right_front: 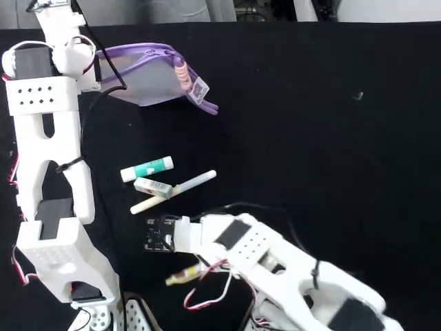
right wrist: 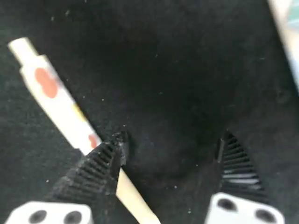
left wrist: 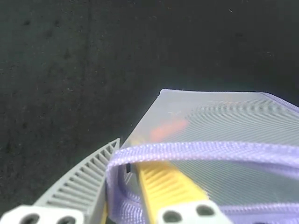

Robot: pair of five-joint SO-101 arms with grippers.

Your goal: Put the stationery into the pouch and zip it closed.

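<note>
**Q:** High view: which step was in hand?

**A:** Loading, judged as not yet begun. The pouch (right_front: 145, 69) sat at the upper left of the frame, where the left arm (right_front: 48, 138) reached it. Four items lay on the table (right_front: 331, 152) left of centre, well apart from the pouch. They were a teal-and-white tube (right_front: 147, 168), a small block (right_front: 153, 187) and two pens (right_front: 189, 183), with the block touching one pen. The right fingers (right_front: 160, 234) sat beside the other pen.

**Q:** Left wrist view: what was the pouch's condition?

**A:** The left fingers (left wrist: 84, 186) were clenched on the pouch's rim at the lower left of the frame. The grey one was outside the wall and the yellow one inside, with the purple zip band (left wrist: 210, 151) crossing over it. The mouth was open there. An orange patch (left wrist: 170, 128) showed through the ribbed wall. What it was could not be told.

**Q:** Right wrist view: what did the next move call for?

**A:** The right fingers were spread and grasping nothing, with bare table between them. The pen ran diagonally from the upper left and met one finger at the lower left. As a judgement, the fingers needed a sideways shift to straddle the pen. After that would come a closing grip, a lift and a carry to the open mouth. Zipping was the last step.
</note>
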